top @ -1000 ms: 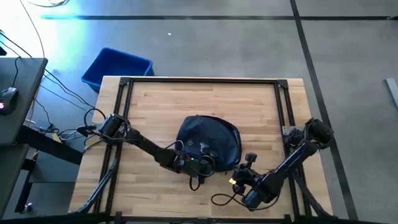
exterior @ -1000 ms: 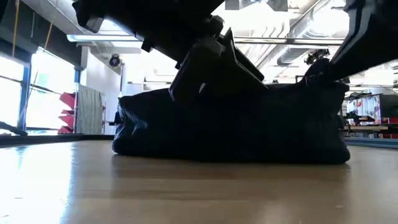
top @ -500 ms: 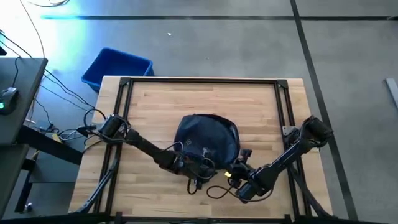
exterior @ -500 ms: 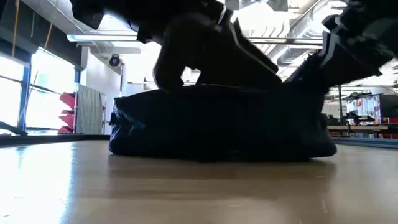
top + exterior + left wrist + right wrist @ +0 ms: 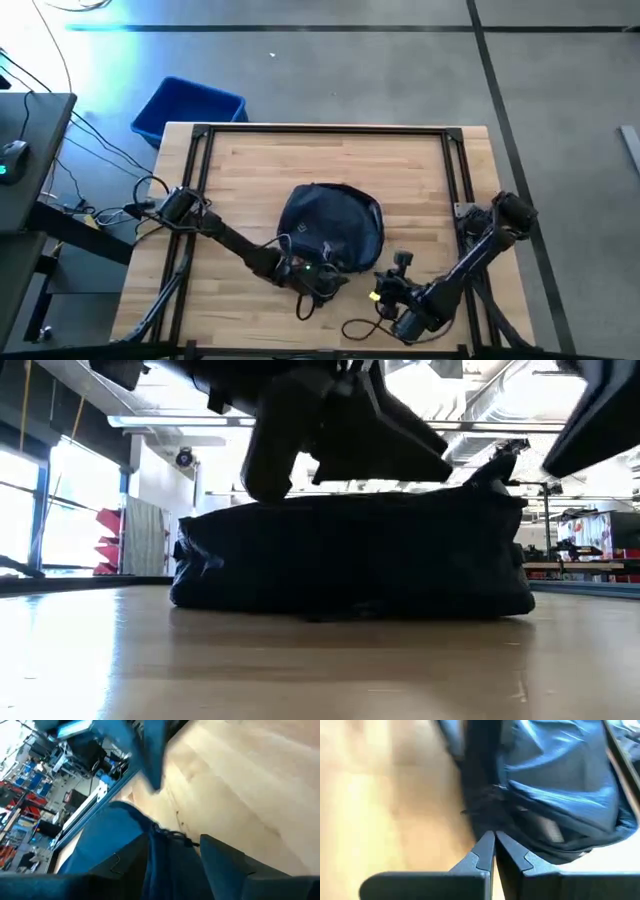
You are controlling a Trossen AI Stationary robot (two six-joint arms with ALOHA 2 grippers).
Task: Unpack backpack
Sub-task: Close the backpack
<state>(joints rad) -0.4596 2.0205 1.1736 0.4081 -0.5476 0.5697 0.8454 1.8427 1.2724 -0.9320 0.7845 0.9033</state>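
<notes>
The dark navy backpack (image 5: 332, 224) lies flat on its broad side in the middle of the wooden table (image 5: 250, 170); the low view shows it as a low, wide mound (image 5: 350, 555). My left gripper (image 5: 306, 272) is at the backpack's near edge, open. My right gripper (image 5: 399, 264) is at the backpack's near right corner. Its fingers are shut, with the tips (image 5: 493, 840) right at the backpack's dark lower edge (image 5: 485, 805). My left gripper has nothing between its two fingers (image 5: 225, 862), at the backpack's near edge. The fingers slant down from the table's near left side. The backpack's underside stays on the table. My right gripper: whether its shut tips touch the backpack's edge cannot be told.
A bright blue bin (image 5: 188, 110) stands on the floor beyond the table's far left corner. A black metal frame (image 5: 320, 130) runs along the table's edges. Loose cables (image 5: 360, 325) hang by the right arm near the front edge. Bare wood lies left and far of the backpack.
My right gripper moved in against the backpack's near right corner, then drew back toward the table's near right. My left gripper has shifted a little toward the near edge and risen. The backpack's right end has been pushed in toward the left.
</notes>
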